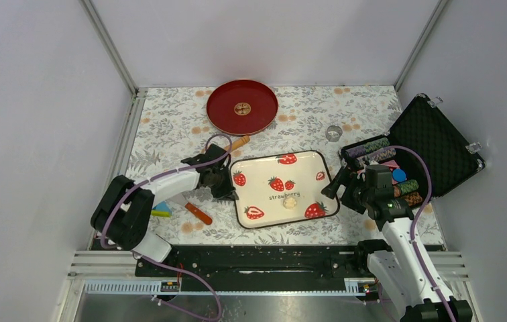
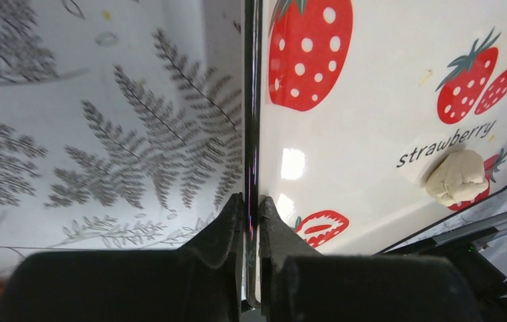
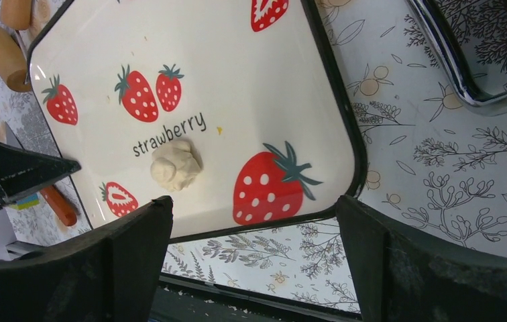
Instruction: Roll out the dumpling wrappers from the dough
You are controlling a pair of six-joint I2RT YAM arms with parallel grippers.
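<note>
Left hand (image 2: 251, 206) pinching strawberry tray (image 2: 371, 134) rim, right hand (image 3: 252, 206) spread wide

Looks like a robot lab booth: plain white walls (image 1: 251, 40) on metal posts (image 1: 108, 47) around a flowery tablecloth (image 1: 170, 121) (two arms (image 1: 170, 180) bolted to a black plate (image 1: 257, 258)).

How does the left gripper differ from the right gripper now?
The left gripper is shut on the rim of the strawberry tray; the right gripper is wide open, holding nothing. The left gripper touches the tray; the right gripper hovers near its opposite side. Both are black.
</note>
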